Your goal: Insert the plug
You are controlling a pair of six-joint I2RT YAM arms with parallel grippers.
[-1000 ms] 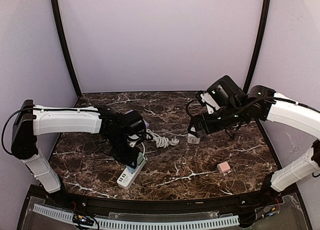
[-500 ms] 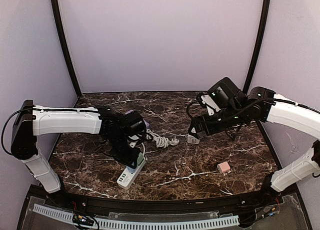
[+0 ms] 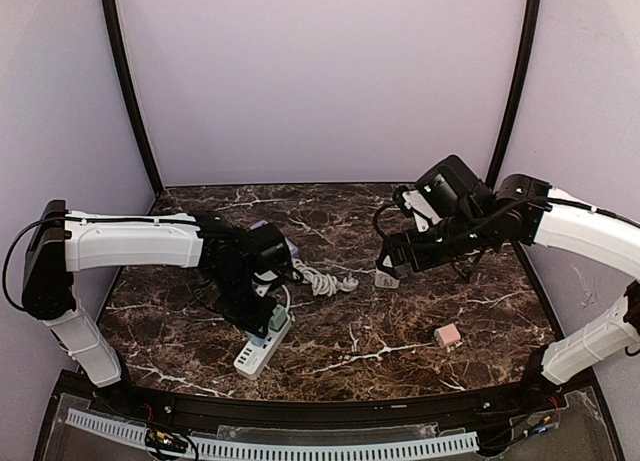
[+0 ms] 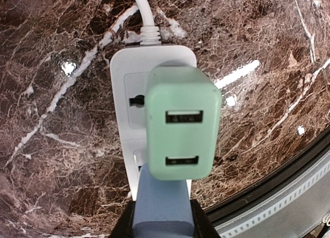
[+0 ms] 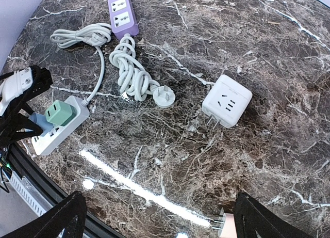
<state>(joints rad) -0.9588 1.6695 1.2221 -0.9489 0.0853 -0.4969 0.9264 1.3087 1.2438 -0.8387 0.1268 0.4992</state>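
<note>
A white power strip (image 4: 126, 73) lies on the marble table, near the front left in the top view (image 3: 250, 356). A green USB charger (image 4: 180, 122) sits plugged on it and also shows in the top view (image 3: 277, 321). My left gripper (image 4: 161, 212) is shut on a blue plug (image 4: 161, 194) and holds it over the strip right beside the green charger. I cannot tell whether its prongs are in. The right wrist view shows the blue plug (image 5: 36, 119) and green charger (image 5: 58, 114) side by side. My right gripper (image 5: 160, 222) is open and empty, hovering above the table.
A white cube adapter (image 5: 227, 100) lies with its prongs up-facing sideways near the middle right. A coiled white cable (image 5: 131, 73) and a purple power strip (image 5: 122, 11) lie behind the white strip. A pink plug (image 3: 448, 334) lies front right. The table's front rail (image 3: 300, 411) is close to the strip.
My left gripper has shifted a little back and to the left over the strip, so the green charger now shows in the top view. The right arm has barely moved.
</note>
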